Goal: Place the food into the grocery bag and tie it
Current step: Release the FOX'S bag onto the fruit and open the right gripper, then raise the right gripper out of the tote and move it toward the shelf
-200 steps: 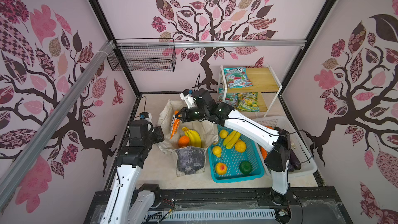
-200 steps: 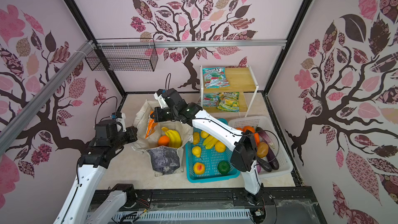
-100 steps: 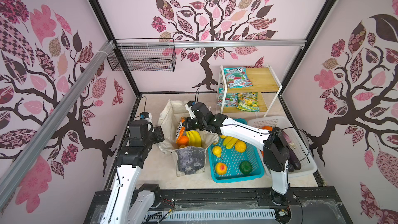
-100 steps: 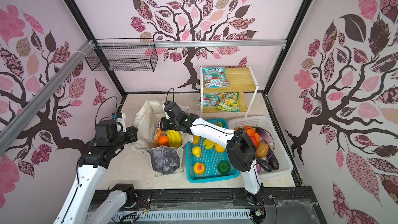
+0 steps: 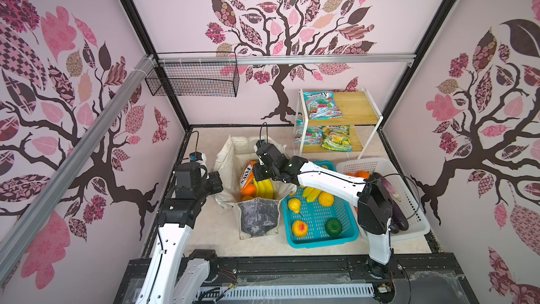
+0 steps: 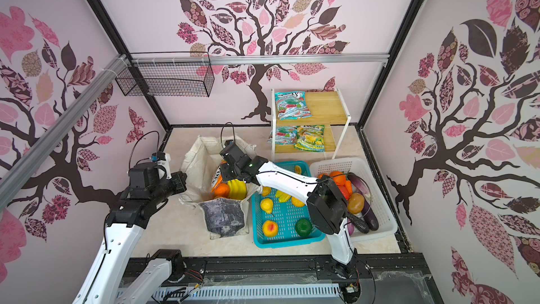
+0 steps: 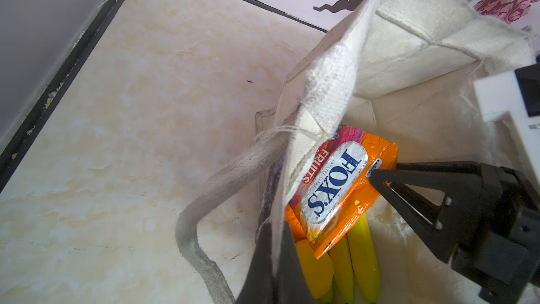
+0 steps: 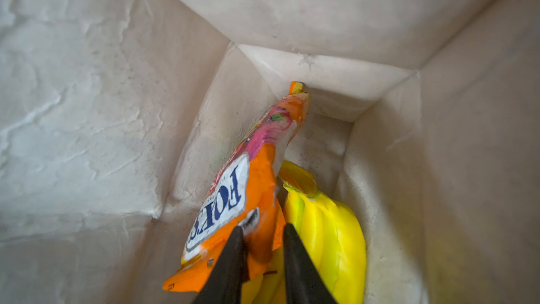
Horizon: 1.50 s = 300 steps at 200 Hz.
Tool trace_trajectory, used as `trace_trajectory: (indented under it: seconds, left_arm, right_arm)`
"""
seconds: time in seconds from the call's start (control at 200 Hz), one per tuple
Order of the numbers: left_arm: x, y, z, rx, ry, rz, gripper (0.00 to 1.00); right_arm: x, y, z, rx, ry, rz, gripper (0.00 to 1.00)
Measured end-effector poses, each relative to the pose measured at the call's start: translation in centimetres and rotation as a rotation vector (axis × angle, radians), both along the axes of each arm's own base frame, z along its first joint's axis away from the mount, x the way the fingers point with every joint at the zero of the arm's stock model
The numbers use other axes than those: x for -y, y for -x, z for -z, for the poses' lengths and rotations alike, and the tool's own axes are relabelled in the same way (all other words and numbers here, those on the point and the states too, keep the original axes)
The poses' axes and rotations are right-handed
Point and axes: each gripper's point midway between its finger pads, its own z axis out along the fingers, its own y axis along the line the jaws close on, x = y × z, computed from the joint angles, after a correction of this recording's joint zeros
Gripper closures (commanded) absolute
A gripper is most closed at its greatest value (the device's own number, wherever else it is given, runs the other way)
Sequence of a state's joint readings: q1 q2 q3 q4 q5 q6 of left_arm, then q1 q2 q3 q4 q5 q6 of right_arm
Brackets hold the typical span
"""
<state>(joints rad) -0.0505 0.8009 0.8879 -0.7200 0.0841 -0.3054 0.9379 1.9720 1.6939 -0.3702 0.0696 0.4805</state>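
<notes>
Inside the bag [image 5: 232, 153]: FOX'S packet [image 8: 225, 200], propped on bananas [image 8: 327, 226] beside orange [image 5: 249, 190]. Right fingers [image 8: 228, 261] narrowly parted around its edge; left fingers [image 7: 293, 276] pinch the bag rim. Risk: glossy foil may cling and lift out on withdrawal; rim may slip, mouth collapsing.

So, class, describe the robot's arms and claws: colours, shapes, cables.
The left arm and right arm are smooth white tubes joined by chunky black joint housings. Thin black cables loop from each wrist. The left claw and right claw are matt black, each with two flat fingers tapering to points; triangular cut-outs show on the right one.
</notes>
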Motion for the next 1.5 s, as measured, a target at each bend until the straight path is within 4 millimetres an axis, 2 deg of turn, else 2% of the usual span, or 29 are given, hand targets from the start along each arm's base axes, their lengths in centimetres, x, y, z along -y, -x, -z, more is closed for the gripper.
trace_trajectory:
  seconds: [0.175,0.345,0.37,0.405,0.425,0.445,0.64,0.83,1.09,1.265,1.501]
  left_arm:
    - [0.0,0.0,0.0,0.000,0.000,0.000,1.00]
    - [0.0,0.0,0.0,0.000,0.000,0.000,1.00]
    - [0.0,0.0,0.0,0.000,0.000,0.000,1.00]
    - [0.0,0.0,0.0,0.000,0.000,0.000,1.00]
    - [0.0,0.0,0.0,0.000,0.000,0.000,1.00]
    - [0.0,0.0,0.0,0.000,0.000,0.000,1.00]
    - [0.0,0.0,0.0,0.000,0.000,0.000,1.00]
    - [0.0,0.0,0.0,0.000,0.000,0.000,1.00]
    - [0.0,0.0,0.0,0.000,0.000,0.000,1.00]
    - [0.0,0.0,0.0,-0.001,0.000,0.001,1.00]
    - [0.1,0.0,0.0,0.000,0.000,0.004,1.00]
  right_arm:
    - [0.6,0.0,0.0,0.012,0.030,0.000,0.47]
    - [1.2,0.4,-2.0,0.040,0.022,0.004,0.32]
    - [1.3,0.4,-2.4,0.047,0.021,0.005,0.18]
    - [1.6,0.4,-3.0,0.054,0.015,0.011,0.14]
    - [1.7,0.5,-3.4,0.060,0.011,0.013,0.02]
    - [1.8,0.5,-3.7,0.064,0.009,0.014,0.00]
    - [3.1,1.4,-8.7,0.122,-0.062,0.017,0.00]
    - [5.5,2.7,-13.4,0.181,-0.126,0.034,0.00]
    - [10.1,5.0,-17.1,0.263,-0.159,0.062,0.00]
    - [13.1,5.7,-17.2,0.280,-0.157,0.093,0.00]
    - [19.0,4.8,-12.9,0.229,-0.129,0.182,0.01]
